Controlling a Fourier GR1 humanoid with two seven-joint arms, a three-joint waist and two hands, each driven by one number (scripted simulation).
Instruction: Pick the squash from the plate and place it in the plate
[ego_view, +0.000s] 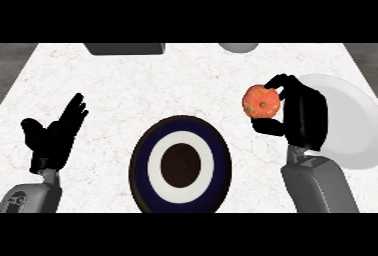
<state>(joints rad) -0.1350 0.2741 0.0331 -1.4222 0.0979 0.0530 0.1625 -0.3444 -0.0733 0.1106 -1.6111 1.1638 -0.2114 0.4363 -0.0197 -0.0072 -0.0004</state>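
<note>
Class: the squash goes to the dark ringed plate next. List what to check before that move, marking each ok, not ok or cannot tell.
1. Squash held in right hand, fingers curled round it: ok.
2. Squash off the white plate, left of its rim: ok.
3. Ringed plate holds nothing: ok.
4. Counter between squash and ringed plate free: ok.
5. Left hand open, at the far left: ok.
6. Squash's height above the counter: cannot tell.
</note>
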